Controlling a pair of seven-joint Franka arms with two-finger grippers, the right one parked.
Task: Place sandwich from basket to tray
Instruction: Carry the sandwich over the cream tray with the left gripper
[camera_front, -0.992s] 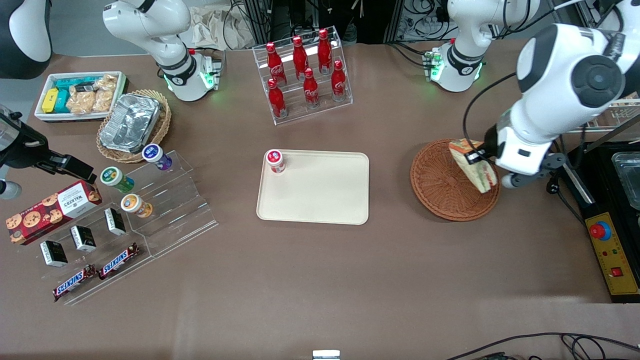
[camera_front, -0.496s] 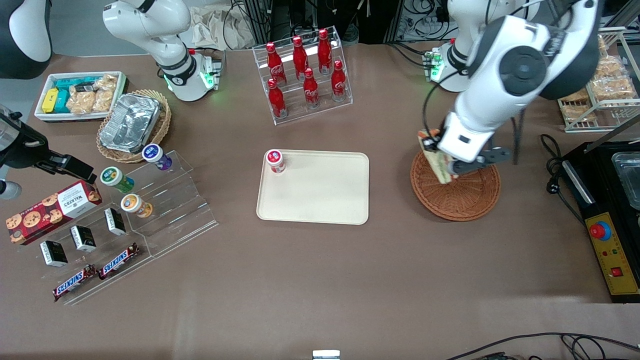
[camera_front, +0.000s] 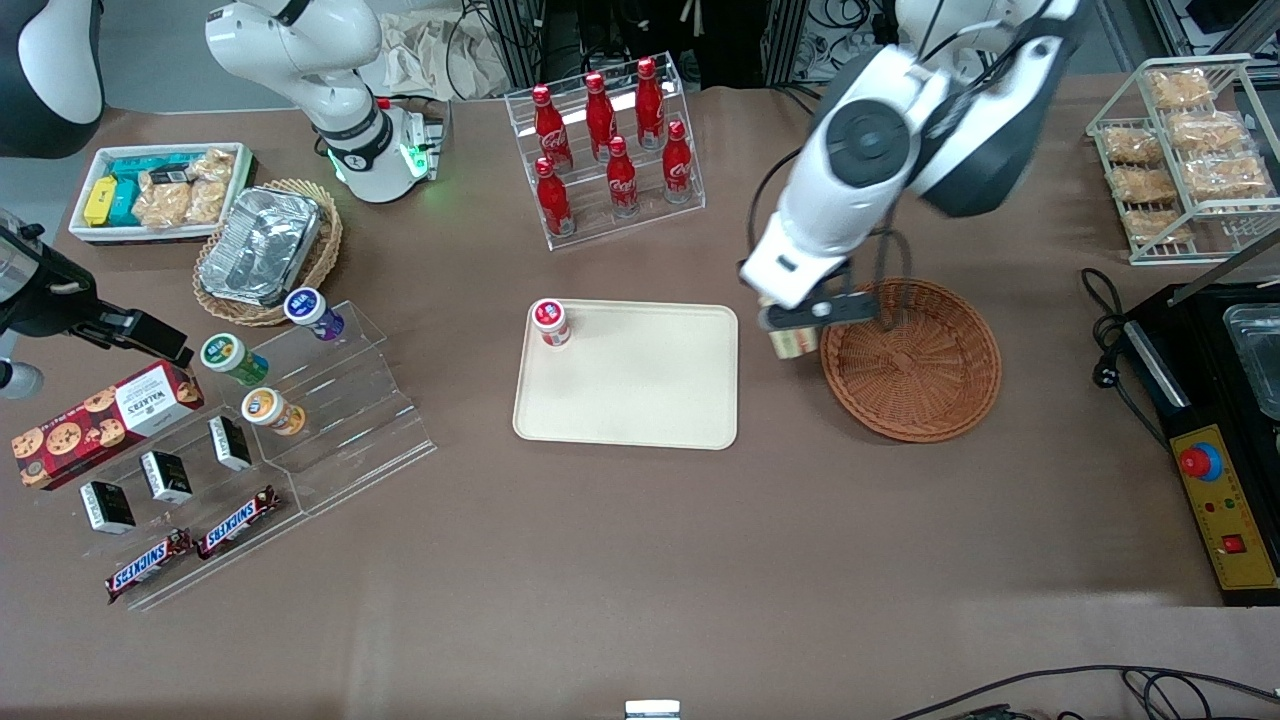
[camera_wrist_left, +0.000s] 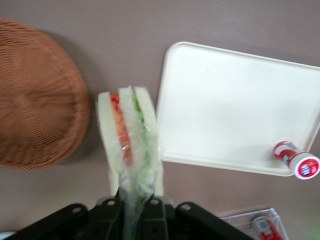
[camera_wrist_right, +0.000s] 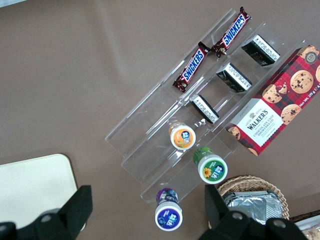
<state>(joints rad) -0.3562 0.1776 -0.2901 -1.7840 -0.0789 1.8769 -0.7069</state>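
Note:
My gripper (camera_front: 793, 322) is shut on the sandwich (camera_front: 790, 340), a white-bread wedge in clear wrap with red and green filling, and holds it in the air over the bare table between the basket (camera_front: 910, 359) and the tray (camera_front: 627, 374). In the left wrist view the sandwich (camera_wrist_left: 129, 137) hangs from the gripper (camera_wrist_left: 131, 206), with the reddish-brown wicker basket (camera_wrist_left: 37, 97) beside it and the cream tray (camera_wrist_left: 235, 107) on its opposite flank. The basket holds nothing.
A small red-capped cup (camera_front: 549, 321) stands on a tray corner farther from the camera. A clear rack of red cola bottles (camera_front: 607, 150) stands farther from the camera than the tray. Stepped acrylic shelves with snacks (camera_front: 250, 420) lie toward the parked arm's end.
The gripper has carried the sandwich sideways toward the tray, from above the basket's working-arm edge to just past its tray-side rim.

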